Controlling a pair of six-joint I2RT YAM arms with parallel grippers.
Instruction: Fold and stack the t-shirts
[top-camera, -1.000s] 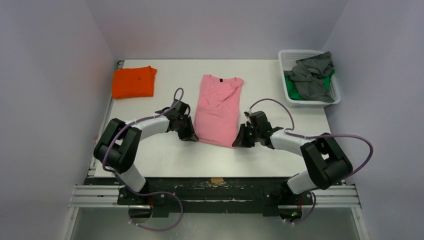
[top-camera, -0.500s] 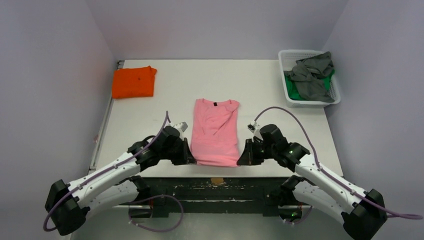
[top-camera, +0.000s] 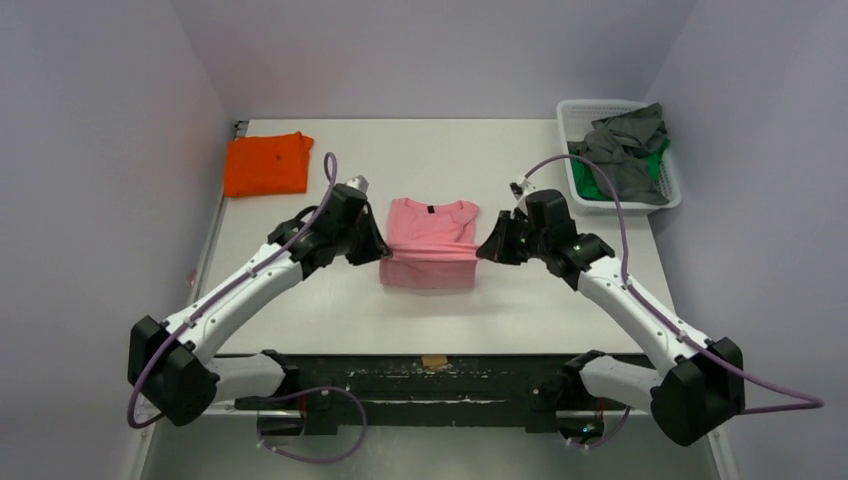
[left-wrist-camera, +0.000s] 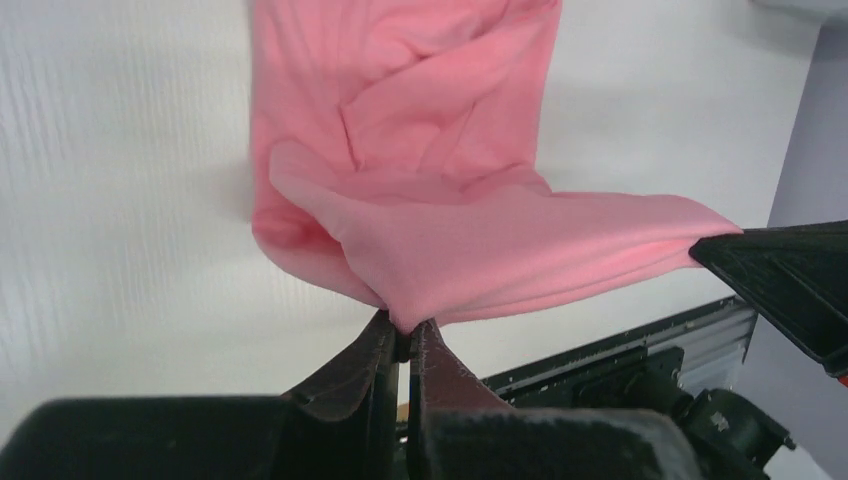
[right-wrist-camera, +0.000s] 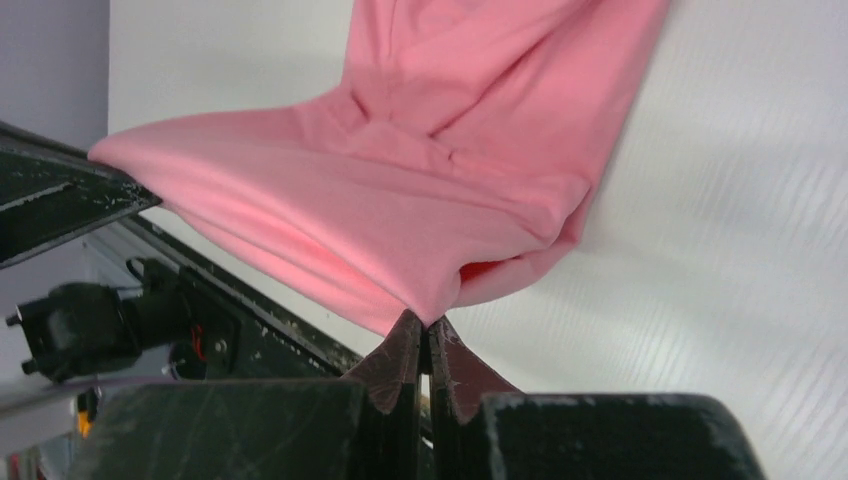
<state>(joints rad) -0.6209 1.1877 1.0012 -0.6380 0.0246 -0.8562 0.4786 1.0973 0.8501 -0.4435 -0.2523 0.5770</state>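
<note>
— Pink soft cloth t-shirt (top-camera: 432, 240): where does the top camera put it?
— Mid-table, with your left gripper (top-camera: 378, 250) and right gripper (top-camera: 487, 250) at its two sides and bare white table (top-camera: 430, 320) all round. A folded bright orange shirt (top-camera: 266, 165) lies far left, a white plastic basket (top-camera: 620, 205) holding a crumpled grey shirt (top-camera: 625, 150) far right.
— And the jaws?
— Your wrist views tell. Left wrist: clamped on a hem corner, the cloth held off the table. Right wrist: likewise, with a dark metal rail (right-wrist-camera: 230, 310) beyond.
</note>
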